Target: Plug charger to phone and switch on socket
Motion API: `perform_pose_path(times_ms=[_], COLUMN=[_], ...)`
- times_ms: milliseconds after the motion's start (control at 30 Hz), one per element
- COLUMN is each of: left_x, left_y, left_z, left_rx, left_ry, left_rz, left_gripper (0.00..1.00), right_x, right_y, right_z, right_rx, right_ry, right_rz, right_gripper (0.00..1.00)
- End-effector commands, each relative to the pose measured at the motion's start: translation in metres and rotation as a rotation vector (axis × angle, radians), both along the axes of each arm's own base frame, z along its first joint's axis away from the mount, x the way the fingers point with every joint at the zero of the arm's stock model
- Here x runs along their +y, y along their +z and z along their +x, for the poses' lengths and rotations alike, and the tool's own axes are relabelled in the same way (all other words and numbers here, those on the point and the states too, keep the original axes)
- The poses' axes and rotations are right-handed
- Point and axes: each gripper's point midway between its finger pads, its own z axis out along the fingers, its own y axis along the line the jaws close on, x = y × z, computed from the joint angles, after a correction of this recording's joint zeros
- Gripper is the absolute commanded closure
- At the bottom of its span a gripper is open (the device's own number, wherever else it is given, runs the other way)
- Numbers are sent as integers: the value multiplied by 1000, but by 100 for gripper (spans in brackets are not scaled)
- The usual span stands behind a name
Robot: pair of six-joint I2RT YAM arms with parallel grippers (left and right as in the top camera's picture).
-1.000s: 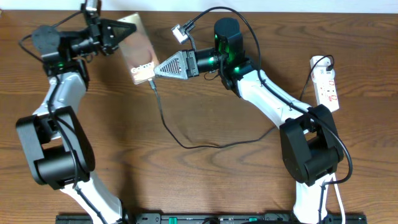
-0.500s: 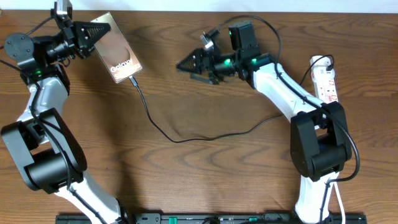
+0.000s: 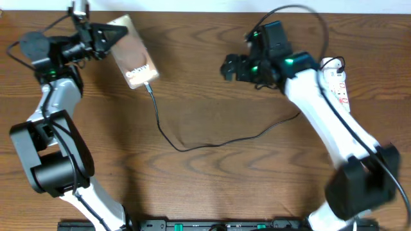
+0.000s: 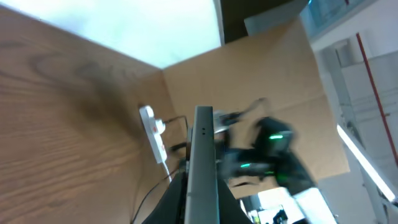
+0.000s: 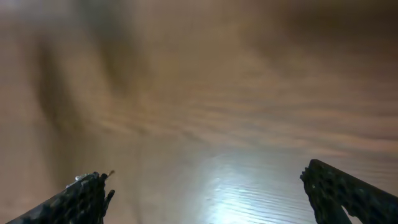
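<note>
The bronze phone (image 3: 133,51) is up in the air at the back left with its far end held in my left gripper (image 3: 108,33), which is shut on it. In the left wrist view the phone (image 4: 202,162) shows edge-on between the fingers. The thin black charger cable (image 3: 192,146) is plugged into the phone's near end (image 3: 148,85) and runs across the table to the right. The white socket strip (image 3: 338,86) lies at the right edge, and also shows in the left wrist view (image 4: 153,134). My right gripper (image 3: 230,67) is open and empty above bare wood, left of the socket.
The right arm (image 3: 327,115) crosses in front of the socket strip. A white wall edge runs along the back of the table (image 3: 192,6). The right wrist view shows only blurred wood (image 5: 205,124).
My right gripper drew back right toward the socket. The cable stays plugged in the phone. My left gripper shifted the phone slightly.
</note>
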Motion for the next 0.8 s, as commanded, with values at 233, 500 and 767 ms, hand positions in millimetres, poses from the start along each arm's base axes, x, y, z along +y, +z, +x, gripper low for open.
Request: perform_pose_path(times_ms=[233,500,767], left_x=[-31,-35,-36], left_y=[-69,-101,-115], left_z=[-19,-35,-40], left_rx=[7,10,47], left_ry=[-52,-51,-41], left_rz=[15,21,11], left_gripper=[92,93,92], right_x=[-43,-43,-40], right_y=[35,32,32], right_z=[-6,-9,-10], right_rx=[-108,-91,-89], right_ry=[-108,-104,-96], right_rz=[-166,-172,-170], right_gripper=[1,1,1])
